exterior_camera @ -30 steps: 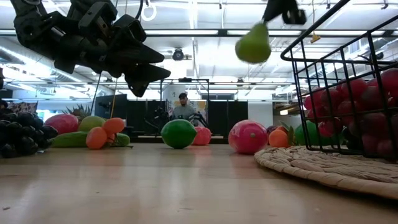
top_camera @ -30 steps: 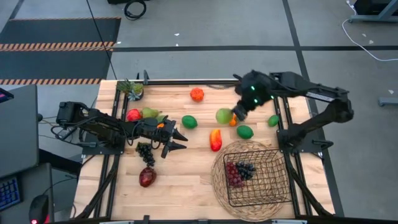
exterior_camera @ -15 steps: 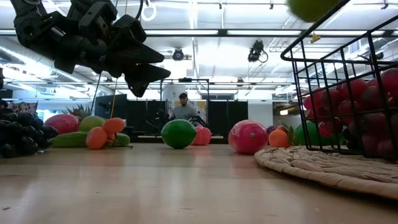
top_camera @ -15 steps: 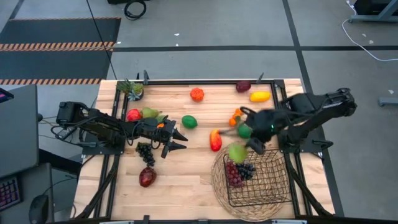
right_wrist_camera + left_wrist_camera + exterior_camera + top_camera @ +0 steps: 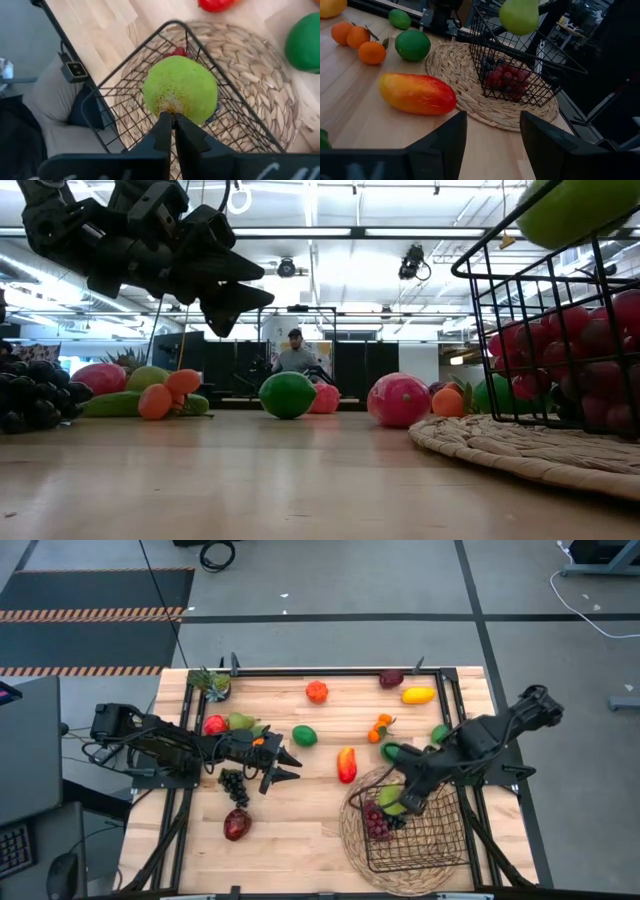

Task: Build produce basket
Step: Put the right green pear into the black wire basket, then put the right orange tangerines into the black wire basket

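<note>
While the right claw (image 5: 173, 120) pinches the green pear (image 5: 180, 90) (by its stem end) above the basket (image 5: 440, 840), lower w/ care before release; left claw (image 5: 285, 766) idles apart.

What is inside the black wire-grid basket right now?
In the black wire-grid basket lie a red grape bunch and a dark grape bunch. The right gripper holds a green pear above them, hiding part of the floor.
</note>
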You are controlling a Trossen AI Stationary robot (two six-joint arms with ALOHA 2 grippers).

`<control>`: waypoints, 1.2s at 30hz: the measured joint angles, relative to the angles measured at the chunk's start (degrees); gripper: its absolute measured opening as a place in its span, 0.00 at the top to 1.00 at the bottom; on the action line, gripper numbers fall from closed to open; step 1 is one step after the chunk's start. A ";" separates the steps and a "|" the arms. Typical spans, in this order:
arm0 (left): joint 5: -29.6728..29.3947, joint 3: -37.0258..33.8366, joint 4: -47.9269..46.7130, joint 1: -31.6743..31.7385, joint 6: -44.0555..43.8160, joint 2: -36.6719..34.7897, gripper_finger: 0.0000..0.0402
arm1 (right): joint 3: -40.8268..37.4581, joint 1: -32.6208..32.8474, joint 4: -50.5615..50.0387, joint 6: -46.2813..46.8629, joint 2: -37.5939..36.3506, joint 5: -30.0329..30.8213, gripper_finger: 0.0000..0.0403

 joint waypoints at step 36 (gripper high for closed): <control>-0.04 -0.01 0.86 -0.78 0.62 0.00 0.53 | -1.46 -36.01 0.38 -38.62 14.18 4.87 0.61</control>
